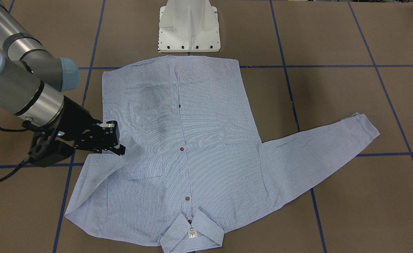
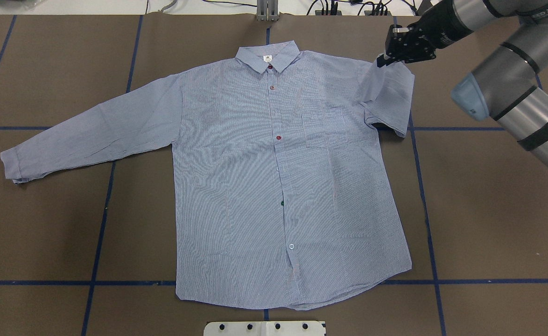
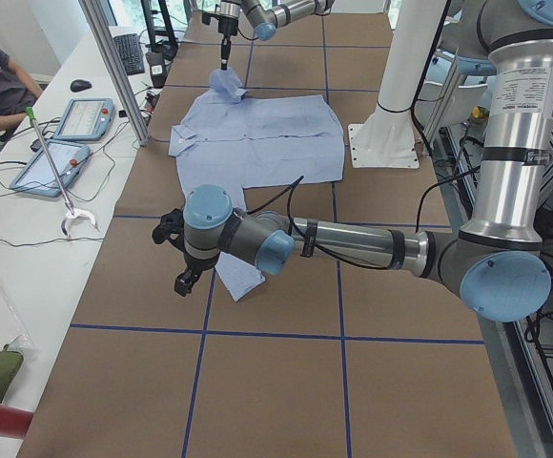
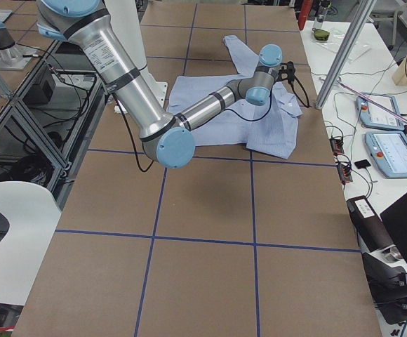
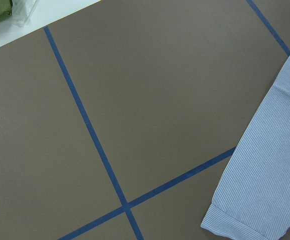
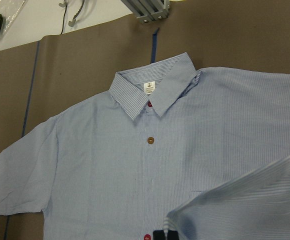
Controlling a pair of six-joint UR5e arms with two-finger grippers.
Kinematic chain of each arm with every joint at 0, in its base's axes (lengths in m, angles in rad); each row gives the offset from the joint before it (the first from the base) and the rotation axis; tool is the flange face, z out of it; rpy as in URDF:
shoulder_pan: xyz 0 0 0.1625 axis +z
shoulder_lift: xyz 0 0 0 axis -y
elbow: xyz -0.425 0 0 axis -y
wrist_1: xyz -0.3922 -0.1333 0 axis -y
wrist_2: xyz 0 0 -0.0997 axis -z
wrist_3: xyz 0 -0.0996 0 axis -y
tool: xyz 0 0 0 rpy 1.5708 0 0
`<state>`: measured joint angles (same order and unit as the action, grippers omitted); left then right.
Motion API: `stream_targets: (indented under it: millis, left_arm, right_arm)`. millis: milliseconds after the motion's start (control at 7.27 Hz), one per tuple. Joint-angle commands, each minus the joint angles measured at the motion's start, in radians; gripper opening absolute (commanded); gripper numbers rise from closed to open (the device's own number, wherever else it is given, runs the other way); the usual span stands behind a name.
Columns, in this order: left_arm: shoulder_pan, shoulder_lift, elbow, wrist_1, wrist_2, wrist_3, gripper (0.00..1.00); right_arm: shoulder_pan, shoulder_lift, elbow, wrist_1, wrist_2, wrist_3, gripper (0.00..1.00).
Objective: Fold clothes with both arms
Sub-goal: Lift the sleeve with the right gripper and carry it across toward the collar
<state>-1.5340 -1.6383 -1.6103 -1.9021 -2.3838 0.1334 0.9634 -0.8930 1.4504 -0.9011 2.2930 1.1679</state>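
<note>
Overhead exterior: right jaws pinch shirt (image 2: 264, 186) sleeve (image 2: 388, 95), raised near shoulder.

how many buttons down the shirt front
5: red collar button, brown button below, red mid-chest button, green button lower, pale button lowest; others may be hidden.
</note>
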Motion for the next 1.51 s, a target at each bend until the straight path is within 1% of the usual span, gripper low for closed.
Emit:
stream_targets:
  millis: [0,138,275,413,550,688,963,1101,1238,1376]
  left_arm:
    - [0.000,0.000,0.003,0.000,0.002,0.000,1.00]
    - [0.000,0.000,0.001,0.000,0.000,0.000,1.00]
    - [0.000,0.002,0.000,0.000,0.000,0.000,1.00]
    - [0.000,0.002,0.000,0.000,0.000,-0.001,1.00]
    - [0.000,0.000,-0.002,0.000,0.000,-0.002,1.00]
    - [0.000,0.000,0.003,0.000,0.000,-0.002,1.00]
    - [0.000,0.000,0.001,0.000,0.000,-0.002,1.00]
    - [0.000,-0.001,0.006,0.000,0.000,-0.002,1.00]
    - [0.000,-0.002,0.007,0.000,0.000,0.000,1.00]
    - [0.000,-0.002,0.001,0.000,0.000,-0.001,1.00]
  right_arm:
    - [-0.111,0.151,-0.028,-0.104,-0.183,0.010,0.00]
    - [-0.142,0.204,-0.068,-0.120,-0.223,0.010,0.00]
    - [-0.149,0.225,-0.109,-0.119,-0.230,0.004,0.00]
    - [-0.164,0.229,-0.134,-0.117,-0.251,-0.002,0.00]
    - [-0.193,0.233,-0.169,-0.113,-0.295,-0.004,0.00]
    - [-0.215,0.259,-0.212,-0.111,-0.317,-0.004,0.00]
    - [-0.245,0.362,-0.362,-0.108,-0.328,-0.004,0.00]
    - [-0.268,0.408,-0.425,-0.098,-0.358,-0.005,0.00]
    - [-0.293,0.452,-0.483,-0.096,-0.391,-0.008,0.00]
    - [-0.308,0.477,-0.505,-0.090,-0.415,-0.008,0.00]
